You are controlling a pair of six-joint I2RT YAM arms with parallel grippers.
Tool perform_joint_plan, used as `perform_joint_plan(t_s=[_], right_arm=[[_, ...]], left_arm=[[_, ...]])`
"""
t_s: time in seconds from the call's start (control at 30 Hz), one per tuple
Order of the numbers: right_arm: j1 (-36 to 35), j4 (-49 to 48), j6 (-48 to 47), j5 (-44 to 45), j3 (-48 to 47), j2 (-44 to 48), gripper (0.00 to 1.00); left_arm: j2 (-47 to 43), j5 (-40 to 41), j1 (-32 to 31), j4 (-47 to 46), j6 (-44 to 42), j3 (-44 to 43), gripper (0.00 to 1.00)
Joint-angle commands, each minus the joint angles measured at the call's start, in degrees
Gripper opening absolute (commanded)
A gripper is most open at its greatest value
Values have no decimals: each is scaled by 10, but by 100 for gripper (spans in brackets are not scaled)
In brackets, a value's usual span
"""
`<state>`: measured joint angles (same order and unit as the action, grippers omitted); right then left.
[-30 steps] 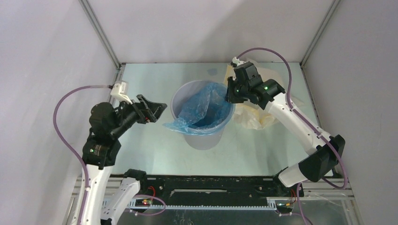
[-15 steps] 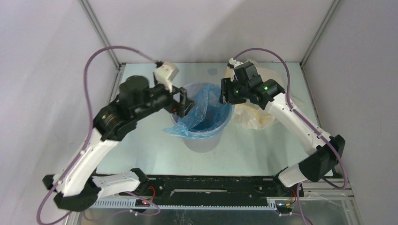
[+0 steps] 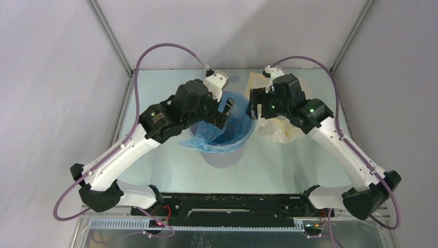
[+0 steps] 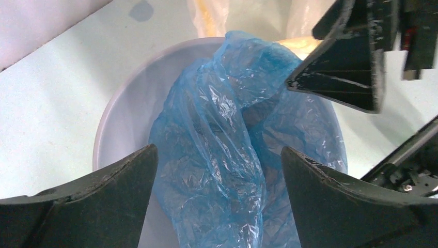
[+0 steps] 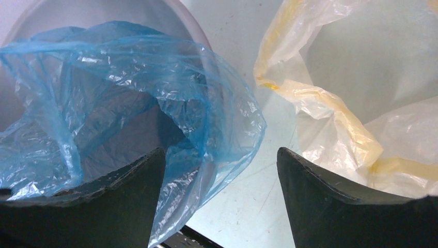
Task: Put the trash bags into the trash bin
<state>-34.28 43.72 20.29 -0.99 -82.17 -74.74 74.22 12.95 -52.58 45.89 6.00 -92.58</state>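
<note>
Seen from above, the round pale grey trash bin (image 3: 225, 156) stands in the middle of a light green table (image 3: 165, 93). A crinkly translucent blue trash bag (image 3: 209, 135) sits bunched inside it. Part of the bag spills over the rim on the near left side, and another fold drapes over the rim toward the right arm.

The left gripper (image 3: 225, 111) hangs over the left half of the bin's mouth. Its fingers are spread wide and hold nothing, and in its wrist view the blue bag lies between and below them. The right gripper (image 3: 251, 108) hovers at the bin's right rim. Its fingers are also spread apart and empty.

A larger pale yellow translucent plastic bag (image 3: 276, 129) lies crumpled on the table just beside the bin, under the right arm.
</note>
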Motion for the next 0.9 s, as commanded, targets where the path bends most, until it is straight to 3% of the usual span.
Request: perform_joint_plan(t_s=[0.0, 0.2, 0.33, 0.5, 0.6, 0.73, 0.87], right_arm=[[2, -23, -14, 10, 15, 29, 81], [5, -77, -9, -17, 90, 121, 75], [8, -93, 13, -27, 131, 173, 71], [9, -158, 64, -38, 227, 251, 68], [12, -200, 93, -39, 276, 283, 67], [22, -231, 136, -45, 309, 283, 57], [29, -263, 165, -60, 318, 255, 56]], left_arm=[[17, 97, -20, 23, 15, -29, 96], [45, 99, -36, 23, 46, -33, 95], [70, 85, -36, 21, 53, -40, 84], [83, 105, -25, 17, 59, -43, 65], [90, 102, -12, 17, 61, -45, 46], [86, 82, 12, 18, 56, -53, 23], [74, 40, 33, 22, 35, -71, 1]])
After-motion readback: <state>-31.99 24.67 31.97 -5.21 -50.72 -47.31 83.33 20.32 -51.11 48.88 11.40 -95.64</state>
